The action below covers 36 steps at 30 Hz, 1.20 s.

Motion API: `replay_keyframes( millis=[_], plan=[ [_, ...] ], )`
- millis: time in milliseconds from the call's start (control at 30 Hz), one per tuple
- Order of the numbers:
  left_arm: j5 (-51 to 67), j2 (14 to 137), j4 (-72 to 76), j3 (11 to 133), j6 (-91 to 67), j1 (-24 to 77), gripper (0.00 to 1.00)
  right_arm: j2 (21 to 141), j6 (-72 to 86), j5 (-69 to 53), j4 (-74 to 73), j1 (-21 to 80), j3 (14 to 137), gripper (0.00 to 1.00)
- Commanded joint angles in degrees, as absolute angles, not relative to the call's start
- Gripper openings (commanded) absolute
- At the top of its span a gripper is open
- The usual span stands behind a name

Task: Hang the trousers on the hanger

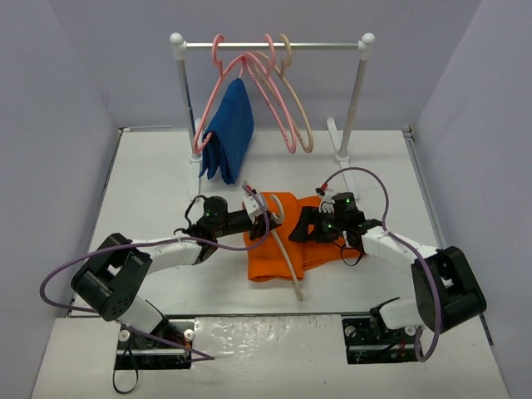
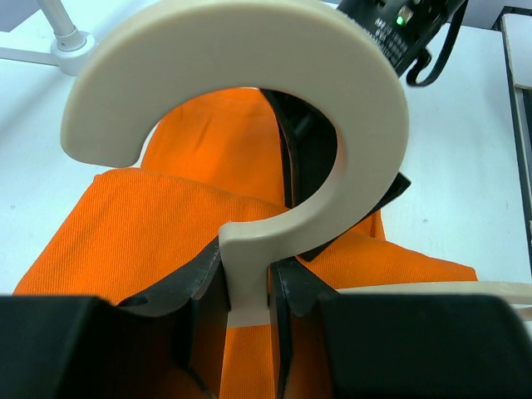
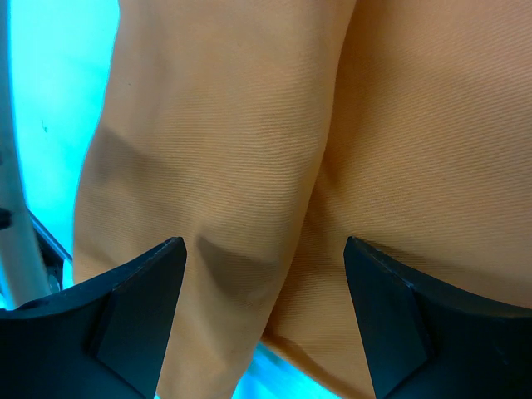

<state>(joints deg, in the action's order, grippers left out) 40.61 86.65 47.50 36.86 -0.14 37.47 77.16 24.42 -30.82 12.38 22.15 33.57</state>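
The trousers (image 1: 274,249) are bright orange and plain, in a finely ribbed matte weave. They lie folded in a rumpled slab on the white desk (image 1: 166,174), right between the two claws, and a soft crease runs up the cloth ahead of the right claw (image 3: 266,274). That claw's dark, wedge-shaped fingers stand wide apart over the fabric, with nothing pinched between them. The hanger (image 2: 332,91) is smooth cream plastic, thick and rounded, its hook curling into a broad open ring. The left claw (image 2: 248,291) is clamped on the neck just below that hook, and one slim arm of the hanger trails across the trousers on that claw's near side.
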Motion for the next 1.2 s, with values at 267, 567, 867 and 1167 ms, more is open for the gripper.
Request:
replay_keyframes(
  millis=[267,567,867,1167],
  plan=[
    [43.85,85.38,55.40,37.23,-1.23,36.74,0.00,82.25,26.27,-38.32,26.56,24.79,32.72,0.56],
    [44.52,85.42,58.03,35.90,-2.70,36.11,0.00,83.38,27.53,-35.53,26.87,30.19,35.86,0.13],
    [46.40,81.52,69.35,30.03,-8.64,32.22,0.00,75.40,27.56,-32.07,11.98,32.88,49.00,0.00],
    [48.18,71.77,68.40,28.88,-9.45,30.09,0.00,75.01,29.92,-31.44,2.13,36.39,63.15,0.00]
  ],
)
